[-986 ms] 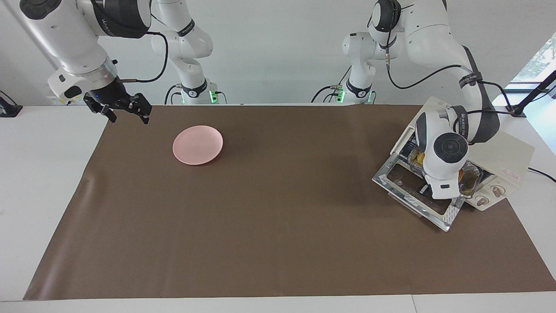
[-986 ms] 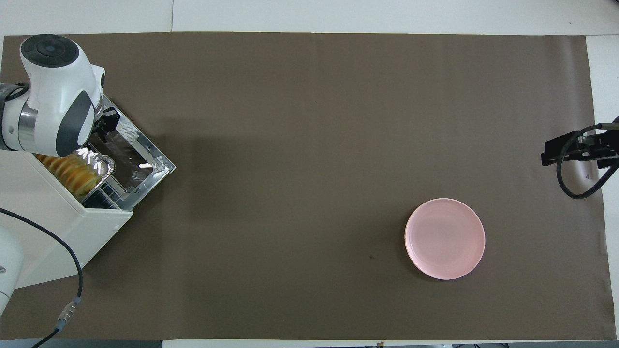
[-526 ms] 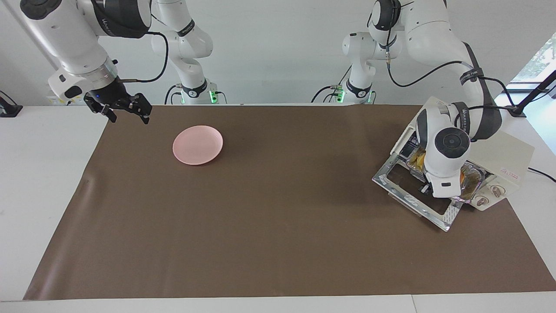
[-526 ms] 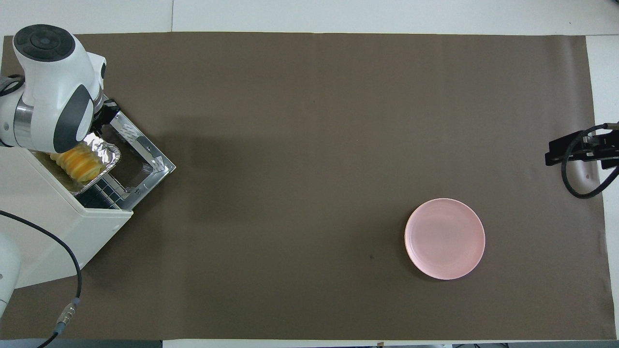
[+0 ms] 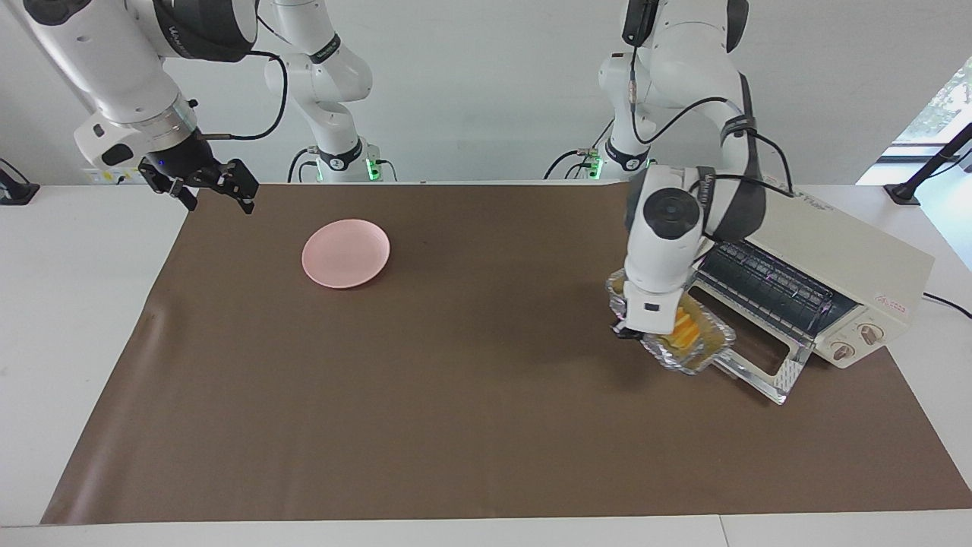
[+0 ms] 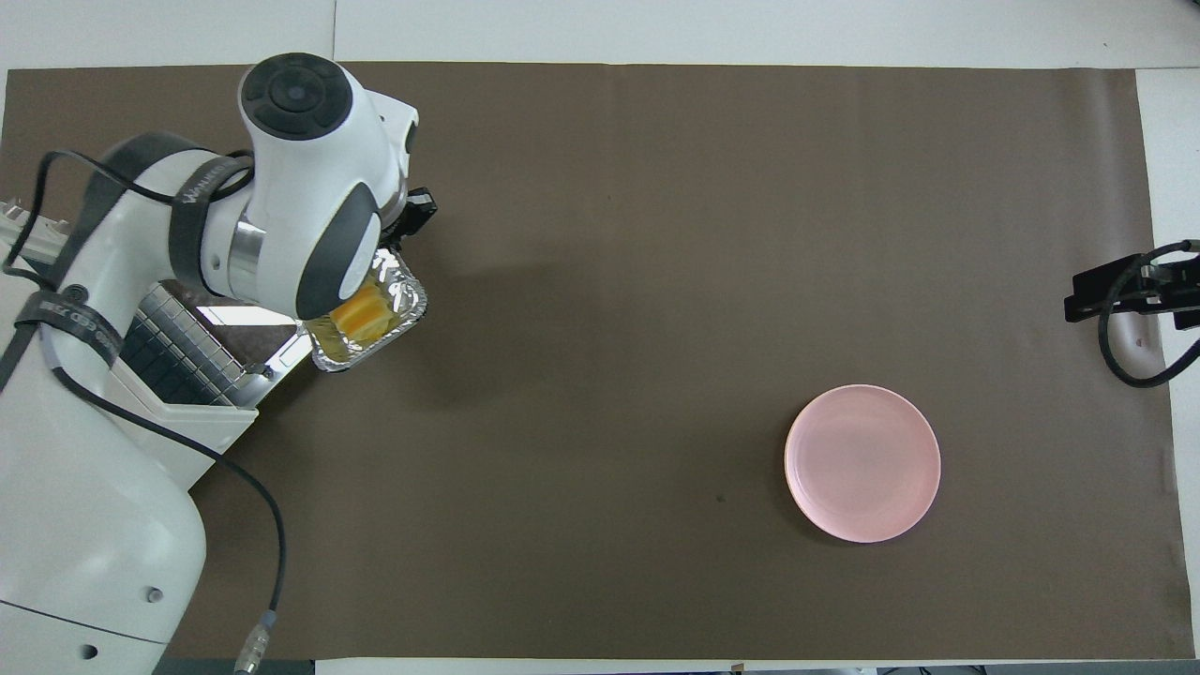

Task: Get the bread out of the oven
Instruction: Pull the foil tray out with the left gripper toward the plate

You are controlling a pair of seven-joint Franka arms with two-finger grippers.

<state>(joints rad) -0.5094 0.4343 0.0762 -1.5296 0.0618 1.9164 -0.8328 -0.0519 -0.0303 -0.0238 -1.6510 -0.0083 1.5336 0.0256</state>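
The bread (image 5: 683, 327), a ridged golden loaf, lies in a crinkled foil tray (image 5: 689, 357). My left gripper (image 5: 629, 328) is shut on the tray's rim and holds it in the air over the mat, beside the edge of the oven's open door (image 5: 767, 371). The cream-white oven (image 5: 835, 247) stands at the left arm's end, its wire rack bare. In the overhead view the left wrist covers part of the bread (image 6: 361, 314) and tray (image 6: 405, 302). My right gripper (image 5: 214, 194) is open and empty, waiting over the mat's edge at the right arm's end.
A pink round plate (image 5: 345, 253) lies on the brown mat toward the right arm's end; it also shows in the overhead view (image 6: 862, 462). The oven's drop-down door lies flat on the mat. The oven's cable trails off at the left arm's end.
My left gripper has drawn the foil tray with the bread out of the oven, lifted it and carried it past the door toward the table's middle. The right gripper has barely moved.
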